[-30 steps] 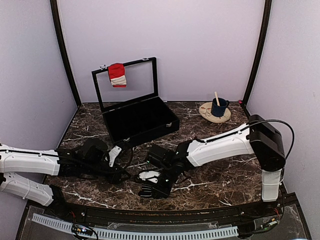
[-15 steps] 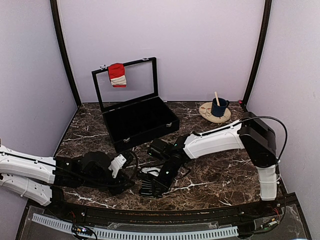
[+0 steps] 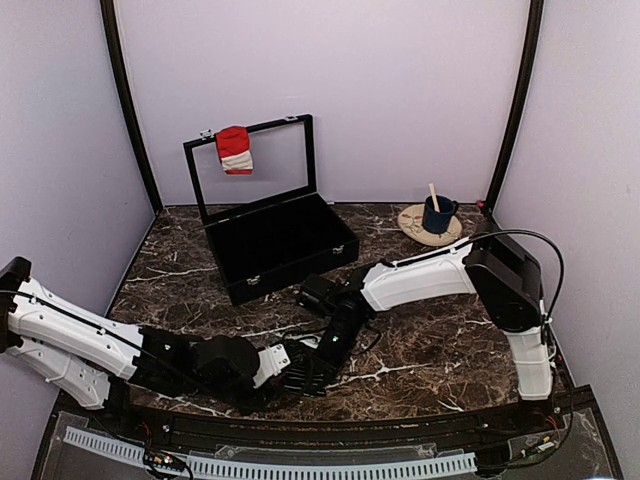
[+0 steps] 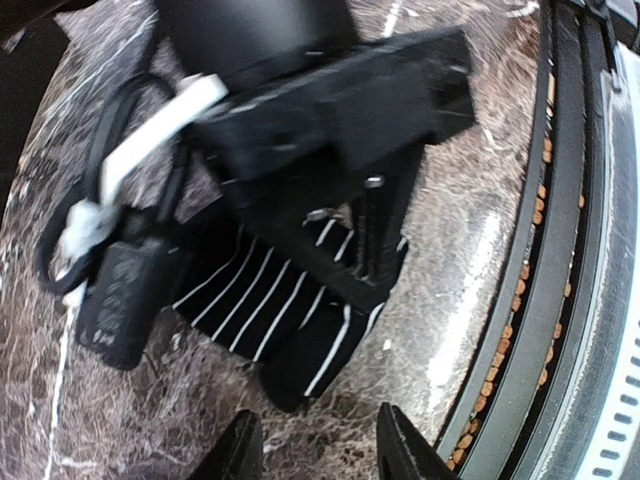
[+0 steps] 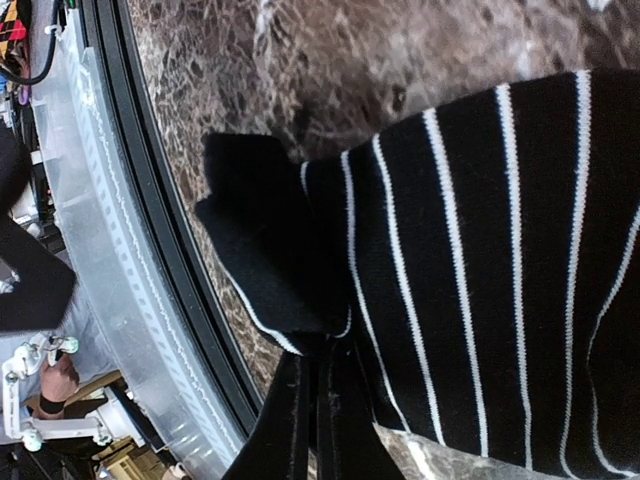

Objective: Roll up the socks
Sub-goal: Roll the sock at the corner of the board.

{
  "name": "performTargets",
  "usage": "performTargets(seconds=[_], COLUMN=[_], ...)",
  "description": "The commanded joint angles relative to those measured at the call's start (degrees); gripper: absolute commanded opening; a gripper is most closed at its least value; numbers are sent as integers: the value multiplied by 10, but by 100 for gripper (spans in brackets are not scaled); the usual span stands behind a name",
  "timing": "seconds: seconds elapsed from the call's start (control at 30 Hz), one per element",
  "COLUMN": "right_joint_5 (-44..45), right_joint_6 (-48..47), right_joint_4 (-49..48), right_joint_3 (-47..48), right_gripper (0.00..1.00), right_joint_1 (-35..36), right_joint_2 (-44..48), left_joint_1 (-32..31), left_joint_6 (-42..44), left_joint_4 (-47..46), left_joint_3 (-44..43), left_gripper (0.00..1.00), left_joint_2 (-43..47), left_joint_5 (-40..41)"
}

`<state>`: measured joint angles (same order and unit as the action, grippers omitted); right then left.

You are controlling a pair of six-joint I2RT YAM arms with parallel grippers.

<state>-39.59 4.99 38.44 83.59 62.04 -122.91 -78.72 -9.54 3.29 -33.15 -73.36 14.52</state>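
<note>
Down at the near edge of the marble table (image 3: 430, 350), both arms reach low toward the same spot. A black striped sock (image 4: 270, 300), dark with thin white lines, lies flat on the stone just inside the table's front rail. The right gripper (image 5: 312, 420) sits on top of it. Its two fingers are squeezed together with no gap, and their tips meet the sock's edge where a corner of fabric is folded over, so it looks to be pinching that fabric. The left gripper (image 4: 315, 455) hangs just beside the sock on its left side. Its fingers stand apart with only bare marble between them, and they touch nothing.

Well away at the back, a red sock (image 3: 234, 149) with a white band hangs over the top edge of the raised lid of the black case (image 3: 285, 245), which stands open on the table. At the far right, a blue mug (image 3: 437, 214) with a stick in it stands on a round pale plate (image 3: 415, 228).
</note>
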Motion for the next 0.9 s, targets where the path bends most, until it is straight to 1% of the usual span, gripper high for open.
performTargets(seconds=[0.0, 0.2, 0.4, 0.87], right_joint_5=[-17, -24, -28, -40], right_joint_6=[-6, -13, -13, -18], right_joint_4=[41, 56, 56, 63], right_joint_3=[14, 17, 21, 32], right_gripper=[0, 0, 0, 0], right_joint_1=[-6, -9, -10, -13], right_joint_2=[-16, -20, -20, -29], left_joint_1=[-17, -24, -27, -28], left_joint_6=[72, 116, 150, 185], left_joint_4=[5, -9, -17, -24], left_joint_3=[-28, -35, -47, -67], left_gripper=[41, 41, 41, 37], left_joint_2=[-25, -47, -71, -125], left_joint_5=[29, 37, 28, 8])
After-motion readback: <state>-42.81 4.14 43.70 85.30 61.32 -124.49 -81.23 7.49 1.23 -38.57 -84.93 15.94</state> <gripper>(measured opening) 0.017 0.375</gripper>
